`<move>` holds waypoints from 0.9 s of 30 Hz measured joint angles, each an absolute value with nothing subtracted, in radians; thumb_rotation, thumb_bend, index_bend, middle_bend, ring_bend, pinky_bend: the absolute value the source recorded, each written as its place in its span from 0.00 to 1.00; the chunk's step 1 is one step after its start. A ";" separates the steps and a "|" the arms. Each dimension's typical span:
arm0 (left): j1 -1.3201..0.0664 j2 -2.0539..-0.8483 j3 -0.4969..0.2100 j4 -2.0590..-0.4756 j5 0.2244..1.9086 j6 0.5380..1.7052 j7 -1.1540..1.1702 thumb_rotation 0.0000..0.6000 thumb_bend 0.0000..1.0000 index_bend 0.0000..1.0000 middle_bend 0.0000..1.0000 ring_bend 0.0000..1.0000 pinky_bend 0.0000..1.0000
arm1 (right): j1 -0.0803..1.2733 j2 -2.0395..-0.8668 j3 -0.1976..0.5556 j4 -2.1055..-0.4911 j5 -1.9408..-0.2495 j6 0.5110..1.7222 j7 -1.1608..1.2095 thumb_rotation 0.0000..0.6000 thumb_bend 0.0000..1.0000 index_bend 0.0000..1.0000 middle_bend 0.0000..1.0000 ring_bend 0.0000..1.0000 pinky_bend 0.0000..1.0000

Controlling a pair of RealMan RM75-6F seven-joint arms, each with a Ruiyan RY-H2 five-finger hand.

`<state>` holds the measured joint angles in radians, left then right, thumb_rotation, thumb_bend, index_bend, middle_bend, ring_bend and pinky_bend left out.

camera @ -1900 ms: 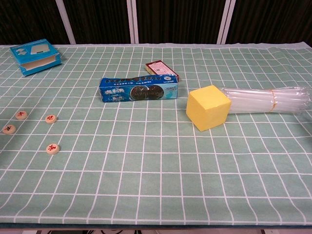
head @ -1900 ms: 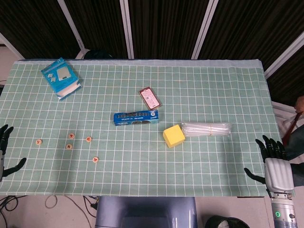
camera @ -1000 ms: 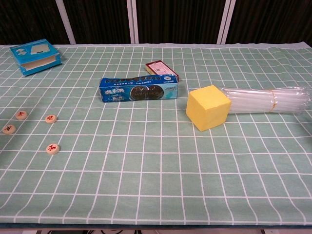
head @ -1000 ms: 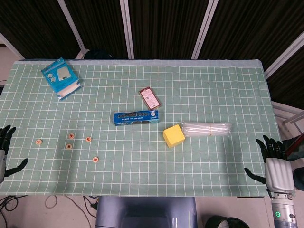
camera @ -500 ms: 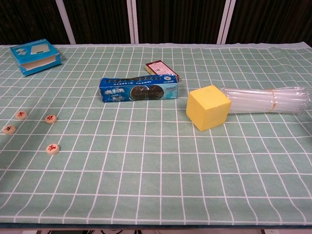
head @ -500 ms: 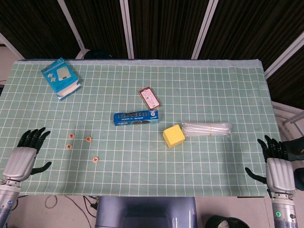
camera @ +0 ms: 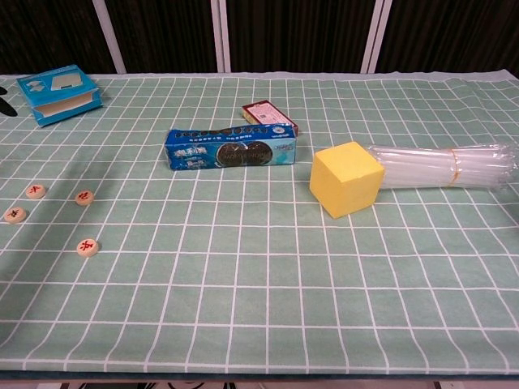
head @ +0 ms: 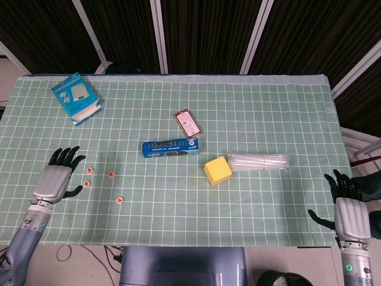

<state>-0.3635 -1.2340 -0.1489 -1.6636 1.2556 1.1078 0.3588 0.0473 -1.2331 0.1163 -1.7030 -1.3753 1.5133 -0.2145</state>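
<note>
My left hand (head: 58,176) hovers open over the left part of the green checked tablecloth (head: 178,208), fingers spread. It is right beside several round wooden game pieces (head: 90,170), and its palm hides the leftmost one in the head view. The chest view shows the pieces (camera: 84,197) lying free on the cloth, and of the hand only a dark fingertip (camera: 2,91) at the left edge. My right hand (head: 345,205) is open at the table's front right corner, touching nothing; the chest view does not show it.
A blue cookie pack (head: 170,147) lies mid-table with a small red box (head: 188,122) behind it. To the right sit a yellow cube (head: 218,170) and a clear tube bundle (head: 259,161). A blue carton (head: 76,97) lies far left.
My left hand has come in from the table's left edge, moving right and forward over the leftmost wooden piece. The right hand has barely shifted. Nothing on the table has moved.
</note>
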 measured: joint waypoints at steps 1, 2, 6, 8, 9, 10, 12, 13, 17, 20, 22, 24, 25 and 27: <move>-0.375 -1.242 -0.154 -1.652 1.238 1.095 0.366 1.00 0.22 0.23 0.00 0.00 0.00 | 0.047 -1.233 0.117 -1.704 -1.373 1.513 -0.215 1.00 0.27 0.12 0.05 0.01 0.00; -0.388 -1.253 -0.159 -1.634 1.218 1.076 0.376 1.00 0.22 0.23 0.00 0.00 0.00 | 0.047 -1.234 0.118 -1.704 -1.370 1.513 -0.215 1.00 0.27 0.12 0.05 0.01 0.00; -0.428 -1.295 -0.170 -1.565 1.141 1.023 0.403 1.00 0.23 0.28 0.00 0.00 0.00 | 0.047 -1.234 0.122 -1.708 -1.361 1.511 -0.218 1.00 0.27 0.12 0.05 0.01 0.00; -0.444 -1.317 -0.172 -1.527 1.110 1.003 0.411 1.00 0.23 0.30 0.00 0.00 0.00 | 0.047 -1.234 0.122 -1.709 -1.359 1.512 -0.219 1.00 0.27 0.12 0.05 0.01 0.00; -0.450 -1.325 -0.172 -1.512 1.099 0.996 0.414 1.00 0.23 0.31 0.00 0.00 0.00 | 0.047 -1.235 0.122 -1.709 -1.358 1.512 -0.219 1.00 0.27 0.12 0.05 0.01 0.00; -0.455 -1.333 -0.172 -1.496 1.089 0.990 0.415 1.00 0.23 0.31 0.00 0.00 0.00 | 0.047 -1.235 0.123 -1.710 -1.356 1.511 -0.219 1.00 0.27 0.12 0.05 0.01 0.00; -0.467 -1.352 -0.171 -1.459 1.071 0.976 0.417 1.00 0.23 0.33 0.00 0.00 0.00 | 0.047 -1.235 0.124 -1.711 -1.352 1.510 -0.220 1.00 0.27 0.12 0.05 0.01 0.00; -0.471 -1.360 -0.170 -1.444 1.065 0.971 0.417 1.00 0.23 0.34 0.00 0.00 0.00 | 0.047 -1.235 0.125 -1.712 -1.350 1.510 -0.220 1.00 0.27 0.12 0.05 0.01 0.00; -0.491 -1.393 -0.163 -1.390 1.050 0.952 0.411 1.00 0.23 0.38 0.00 0.00 0.00 | 0.048 -1.236 0.127 -1.713 -1.343 1.509 -0.221 1.00 0.27 0.12 0.05 0.01 0.00; -0.502 -1.410 -0.158 -1.366 1.048 0.948 0.408 1.00 0.24 0.40 0.00 0.00 0.00 | 0.048 -1.237 0.129 -1.716 -1.337 1.508 -0.222 1.00 0.27 0.12 0.05 0.01 0.00; -0.508 -1.420 -0.154 -1.354 1.047 0.946 0.409 1.00 0.24 0.40 0.00 0.00 0.00 | 0.048 -1.237 0.130 -1.717 -1.334 1.507 -0.223 1.00 0.27 0.12 0.05 0.01 0.00; -0.515 -1.429 -0.150 -1.344 1.044 0.943 0.412 1.00 0.25 0.41 0.00 0.00 0.00 | 0.048 -1.237 0.131 -1.719 -1.330 1.507 -0.223 1.00 0.27 0.12 0.05 0.01 0.00; -0.518 -1.432 -0.149 -1.340 1.042 0.942 0.414 1.00 0.25 0.41 0.01 0.00 0.00 | 0.048 -1.237 0.132 -1.719 -1.329 1.507 -0.223 1.00 0.27 0.12 0.05 0.01 0.00; -0.522 -1.439 -0.147 -1.331 1.034 0.941 0.422 1.00 0.25 0.41 0.01 0.00 0.00 | 0.048 -1.237 0.133 -1.719 -1.328 1.507 -0.222 1.00 0.27 0.12 0.05 0.01 0.00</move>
